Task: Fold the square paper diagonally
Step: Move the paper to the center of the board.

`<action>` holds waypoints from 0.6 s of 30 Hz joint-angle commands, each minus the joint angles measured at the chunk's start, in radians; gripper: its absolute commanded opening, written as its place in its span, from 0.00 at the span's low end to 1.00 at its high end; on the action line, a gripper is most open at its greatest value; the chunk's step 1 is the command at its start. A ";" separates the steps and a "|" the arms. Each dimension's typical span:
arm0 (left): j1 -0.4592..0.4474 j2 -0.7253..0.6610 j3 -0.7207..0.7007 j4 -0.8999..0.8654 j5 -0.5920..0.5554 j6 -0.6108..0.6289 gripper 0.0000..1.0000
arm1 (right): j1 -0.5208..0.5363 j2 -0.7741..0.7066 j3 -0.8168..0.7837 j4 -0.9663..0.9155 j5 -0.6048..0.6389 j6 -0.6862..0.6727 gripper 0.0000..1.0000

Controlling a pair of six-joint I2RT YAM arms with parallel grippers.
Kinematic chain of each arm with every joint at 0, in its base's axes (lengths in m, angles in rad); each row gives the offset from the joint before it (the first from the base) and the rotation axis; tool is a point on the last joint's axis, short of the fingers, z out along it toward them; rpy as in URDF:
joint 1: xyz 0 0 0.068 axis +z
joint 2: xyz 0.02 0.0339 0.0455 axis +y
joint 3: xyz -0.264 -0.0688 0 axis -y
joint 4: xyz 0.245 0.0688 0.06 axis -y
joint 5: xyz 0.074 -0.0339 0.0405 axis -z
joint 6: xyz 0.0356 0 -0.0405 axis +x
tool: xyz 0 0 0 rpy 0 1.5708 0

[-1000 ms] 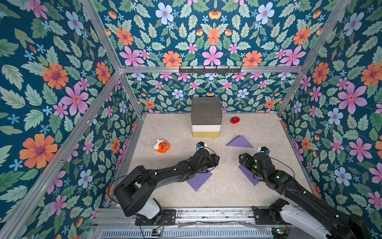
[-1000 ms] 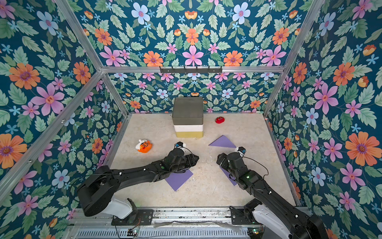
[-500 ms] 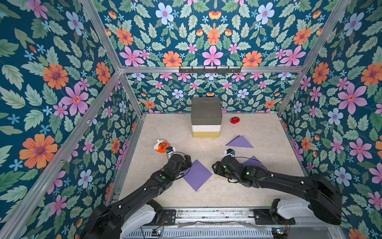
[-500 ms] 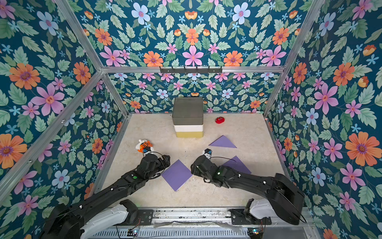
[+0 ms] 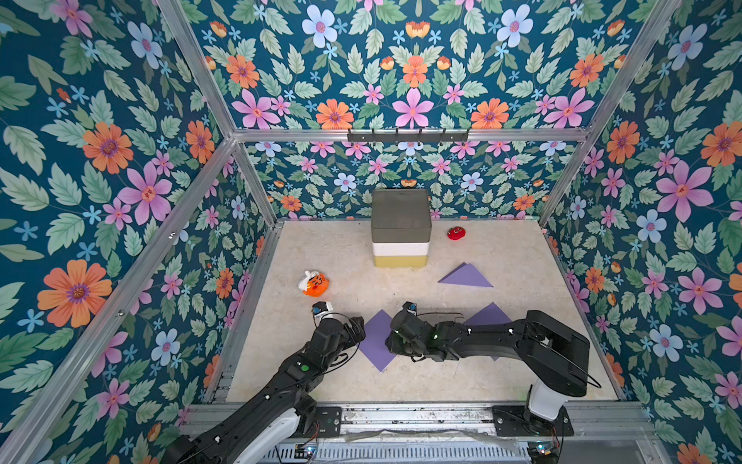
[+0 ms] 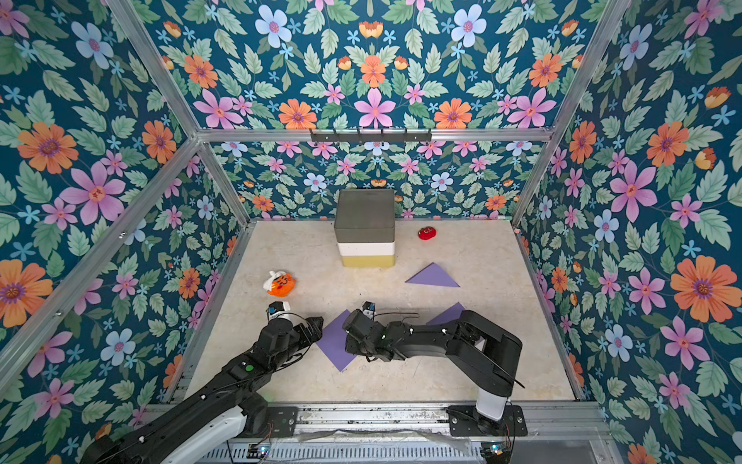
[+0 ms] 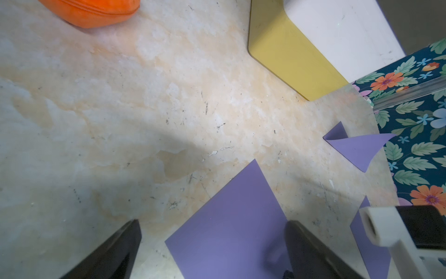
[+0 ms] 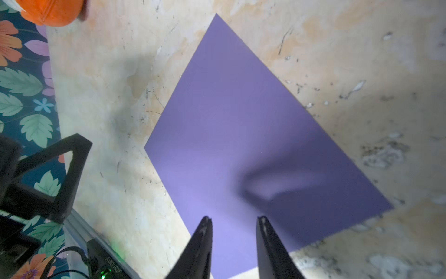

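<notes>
Two sets: left fingers (image 7: 115, 246) spread wide, empty; right fingers (image 8: 202, 241) half-closed, tips over purple paper (image 8: 229, 108)

The right gripper (image 5: 392, 346) covers one corner of the square paper (image 5: 375, 341) — the right arm (image 5: 490, 341) hides much of another purple sheet (image 5: 488, 315).

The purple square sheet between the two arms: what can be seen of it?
The purple square sheet is thin matte paper, one colour, unfolded, no crease. It lies on the marbled table turned like a diamond, one corner toward the back wall. In the right wrist view a soft shadow shows near the right hand, whose narrowly parted fingers are over one side corner; contact cannot be confirmed. The left hand, wide open, sits at the opposite corner, one finger above the sheet.
</notes>
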 commanded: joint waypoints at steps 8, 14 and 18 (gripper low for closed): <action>0.000 0.113 0.015 0.144 0.096 0.081 0.99 | -0.003 0.074 0.089 -0.241 0.077 -0.095 0.34; 0.000 0.131 0.008 0.194 0.104 0.084 0.99 | -0.024 0.048 0.076 -0.331 0.107 -0.157 0.34; 0.001 0.101 -0.040 0.247 0.058 0.014 0.99 | -0.071 -0.005 0.035 -0.340 0.101 -0.208 0.35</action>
